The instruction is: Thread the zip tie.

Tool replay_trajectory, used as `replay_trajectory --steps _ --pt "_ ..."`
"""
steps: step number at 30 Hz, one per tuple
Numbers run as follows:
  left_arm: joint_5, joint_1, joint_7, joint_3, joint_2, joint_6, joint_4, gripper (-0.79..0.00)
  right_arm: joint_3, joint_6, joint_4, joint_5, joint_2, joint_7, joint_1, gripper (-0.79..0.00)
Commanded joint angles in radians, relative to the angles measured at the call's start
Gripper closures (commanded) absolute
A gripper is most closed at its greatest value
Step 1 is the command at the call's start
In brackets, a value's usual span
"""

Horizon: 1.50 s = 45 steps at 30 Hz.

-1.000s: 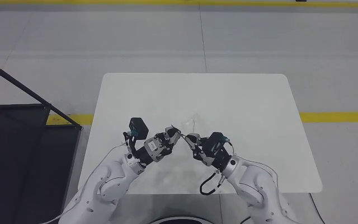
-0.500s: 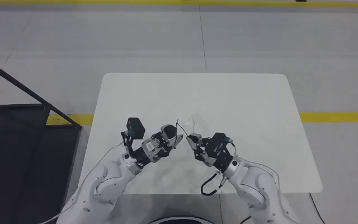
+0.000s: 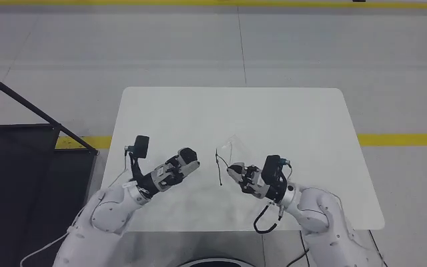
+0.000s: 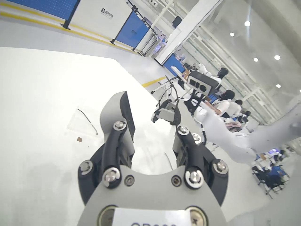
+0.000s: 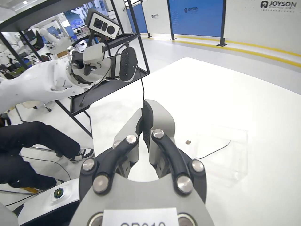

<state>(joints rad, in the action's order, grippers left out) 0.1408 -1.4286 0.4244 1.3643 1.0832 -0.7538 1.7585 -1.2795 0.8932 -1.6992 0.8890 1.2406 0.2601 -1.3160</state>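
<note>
A thin black zip tie (image 3: 219,167) stands out from my right gripper (image 3: 233,171), which is shut on its lower end. In the right wrist view the zip tie (image 5: 142,88) rises from the closed fingertips of the right gripper (image 5: 145,109), then bends sharply over and hangs back down to the left. My left gripper (image 3: 187,159) hovers over the table to the left of the tie, a short gap away from it and open. Nothing sits between the fingers of the left gripper (image 4: 150,114). The right wrist view also takes in the left gripper (image 5: 127,65) beyond the tie's free end.
A clear plastic bag (image 3: 231,143) lies flat on the white table (image 3: 300,120) just beyond both grippers, with a second black zip tie (image 5: 215,151) inside it. A small brown speck (image 5: 188,142) lies beside the bag. A black rack (image 3: 27,173) stands left of the table.
My left gripper has let go of the zip tie and pulled back to the left, its fingers now apart. The right gripper keeps the tie and has shifted slightly right.
</note>
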Motion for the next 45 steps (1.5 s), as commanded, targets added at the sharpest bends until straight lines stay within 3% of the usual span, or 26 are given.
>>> replay_trajectory --steps 1,3,5,7,19,22,23,30,45 --pt "-0.129 0.019 0.075 -0.009 -0.004 -0.011 -0.020 -0.579 0.003 0.050 0.031 -0.040 -0.004 0.028 0.023 0.000" --pt "-0.252 0.044 0.155 -0.018 -0.009 -0.013 -0.041 -0.622 0.012 0.092 0.059 -0.081 -0.009 0.063 0.046 0.000" --pt "-0.368 0.066 0.233 -0.024 -0.014 0.011 -0.066 -0.785 0.022 0.119 0.078 -0.115 -0.014 0.103 0.067 0.000" --pt "-0.421 0.082 0.277 -0.019 -0.018 0.035 -0.079 -0.785 0.029 0.119 0.084 -0.143 -0.020 0.136 0.081 0.000" --pt "-0.416 0.080 0.252 -0.026 -0.015 0.059 -0.063 -0.785 0.027 0.108 0.087 -0.149 -0.023 0.150 0.083 0.000" --pt "-0.401 0.086 0.235 -0.038 -0.013 0.076 -0.058 -0.440 0.041 0.053 0.083 -0.155 -0.023 0.156 0.079 0.000" --pt "-0.396 0.089 0.233 -0.043 -0.012 0.081 -0.059 -0.391 0.048 0.051 0.088 -0.165 -0.023 0.162 0.083 0.000" --pt "-0.355 0.114 0.217 -0.079 -0.005 0.101 -0.076 -0.271 0.068 0.048 0.125 -0.223 -0.029 0.181 0.109 0.000" --pt "-0.331 0.163 0.205 -0.132 0.008 0.106 -0.133 -0.231 0.095 0.078 0.149 -0.305 -0.049 0.229 0.137 0.000"
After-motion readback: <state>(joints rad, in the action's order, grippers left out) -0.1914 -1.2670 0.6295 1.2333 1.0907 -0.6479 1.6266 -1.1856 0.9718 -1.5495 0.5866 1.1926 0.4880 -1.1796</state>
